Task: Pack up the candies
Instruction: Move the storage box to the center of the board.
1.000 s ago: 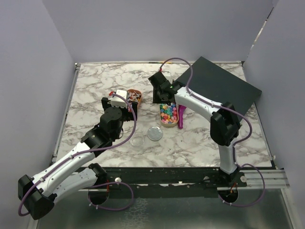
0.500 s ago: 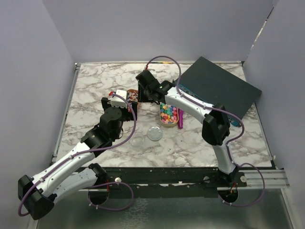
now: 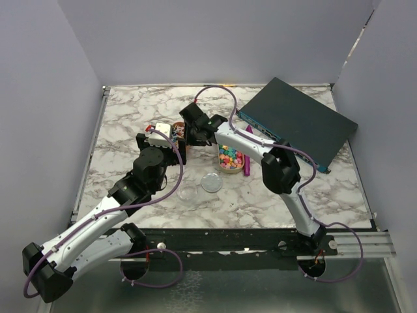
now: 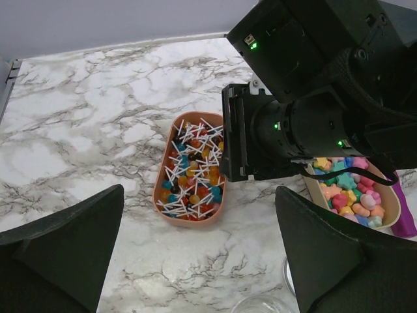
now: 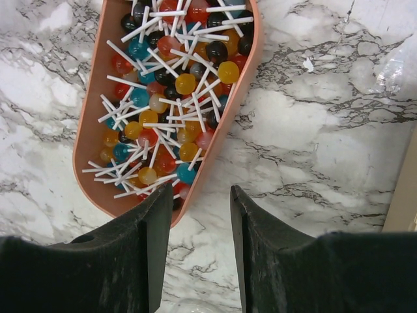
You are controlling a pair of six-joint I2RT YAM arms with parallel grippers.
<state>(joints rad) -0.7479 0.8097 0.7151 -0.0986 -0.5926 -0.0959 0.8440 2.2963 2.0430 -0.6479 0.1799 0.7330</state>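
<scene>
Right gripper point(image 5: 201, 199) swings left off candies point(image 3: 230, 156), now above lollipop tray point(image 5: 88, 150) rim; jaws half open, empty. Left gripper point(image 4: 199, 195) wide open, empty. Candies not yet picked; likely detour.

A salmon-pink oval tray point(image 5: 86, 153) on the marble-patterned table point(image 3: 130, 117) holds a heap of round lollipops point(image 5: 186, 83) in red, orange, yellow, blue and black, their white sticks crossing every way. Two clear round dishes point(image 3: 212, 182) sit side by side near the front edge. A flat dark slab point(image 3: 296, 120) with a teal edge lies at the back right, and a purple object point(image 3: 247, 168) lies nearer the centre.
</scene>
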